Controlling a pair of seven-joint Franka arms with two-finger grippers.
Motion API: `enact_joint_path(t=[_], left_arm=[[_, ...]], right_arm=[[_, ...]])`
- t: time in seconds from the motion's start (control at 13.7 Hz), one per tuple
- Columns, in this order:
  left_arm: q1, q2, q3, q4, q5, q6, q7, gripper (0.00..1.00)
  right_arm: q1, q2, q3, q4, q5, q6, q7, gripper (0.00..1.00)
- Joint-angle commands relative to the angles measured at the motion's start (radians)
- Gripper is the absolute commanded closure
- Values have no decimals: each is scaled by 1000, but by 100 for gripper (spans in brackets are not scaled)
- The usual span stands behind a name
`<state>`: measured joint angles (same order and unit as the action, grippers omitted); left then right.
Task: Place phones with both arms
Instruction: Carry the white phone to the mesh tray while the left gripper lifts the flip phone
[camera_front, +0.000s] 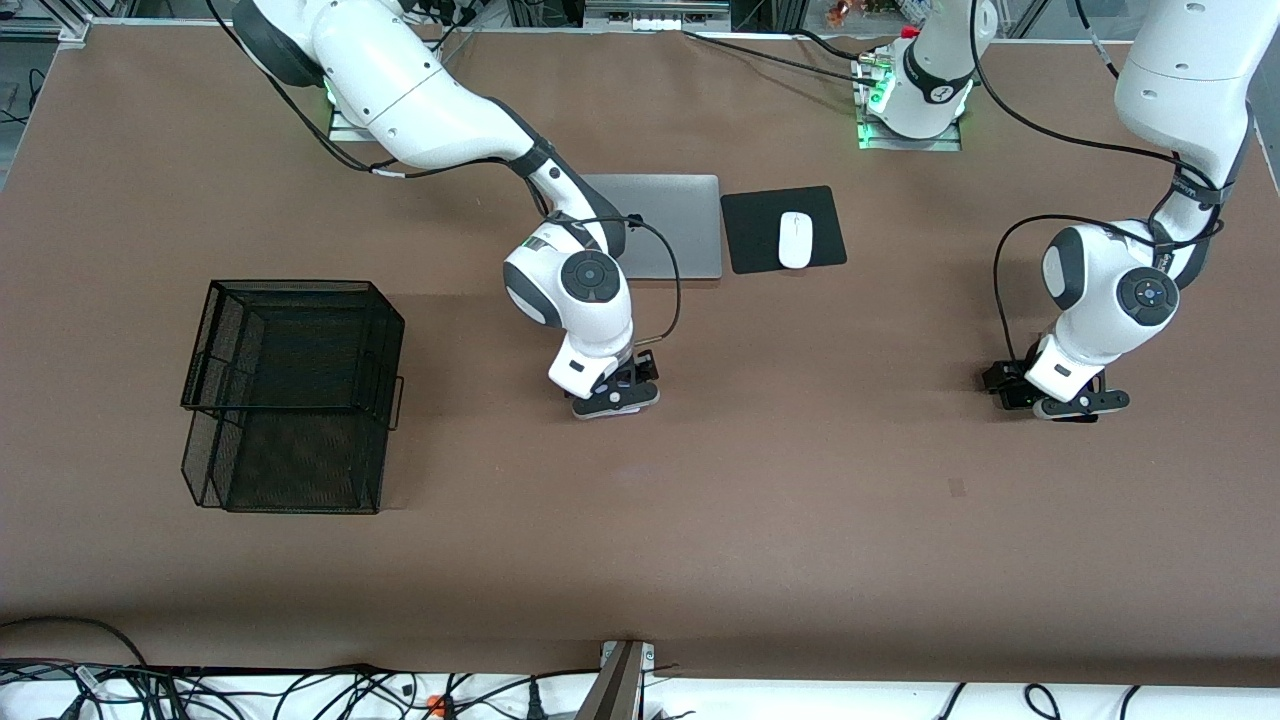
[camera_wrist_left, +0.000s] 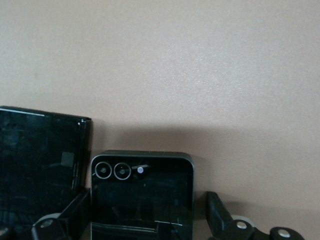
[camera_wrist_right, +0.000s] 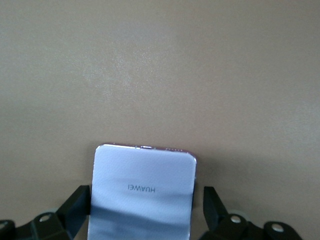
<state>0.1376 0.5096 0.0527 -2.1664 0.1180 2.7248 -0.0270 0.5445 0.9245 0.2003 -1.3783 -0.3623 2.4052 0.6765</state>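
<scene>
The right gripper (camera_front: 617, 398) is down at the brown table (camera_front: 800, 480) near its middle, fingers (camera_wrist_right: 77, 205) spread wide on either side of a pale lavender-white phone (camera_wrist_right: 142, 192) lying flat, its glossy back marked HUAWEI; nothing is clamped. Toward the left arm's end, the left gripper (camera_front: 1075, 403) sits equally low, fingers (camera_wrist_left: 217, 215) parted around a small black phone (camera_wrist_left: 142, 197) with two ringed lenses, not squeezing it. A longer black phone (camera_wrist_left: 40, 165) lies just beside it. A black mesh basket (camera_front: 290, 395) stands toward the right arm's end. Farther from the camera lie a silver laptop (camera_front: 670, 225) and a white mouse (camera_front: 796, 240) on a black pad (camera_front: 783, 229).
</scene>
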Motion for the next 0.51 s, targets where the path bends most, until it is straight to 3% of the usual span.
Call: enact_joint_path(t=[0.0,0.07,0.15,0.22,0.37,0.44], left_arm=[[48,6,-54,-3,-9,29,44,0],[100,9,-100,-3,-8,29,48,0],[159,10,-147,0,-9,29,76,0],[210,12,-183,0,-9,29,106,0],[247,23,-206,5,-9,29,127,0],[247,24,-206,7,-9,29,125,0]], right_arm=[[29,-1,-33,-10,-26,25,31,6],[32,-1,-42,-18,-32,34,32,19],[34,-1,-42,-22,-29,40,35,50],[32,-3,-42,-22,-29,40,40,69],[31,-7,-44,-22,-32,40,38,94],[29,-16,-44,-22,-27,29,32,100]])
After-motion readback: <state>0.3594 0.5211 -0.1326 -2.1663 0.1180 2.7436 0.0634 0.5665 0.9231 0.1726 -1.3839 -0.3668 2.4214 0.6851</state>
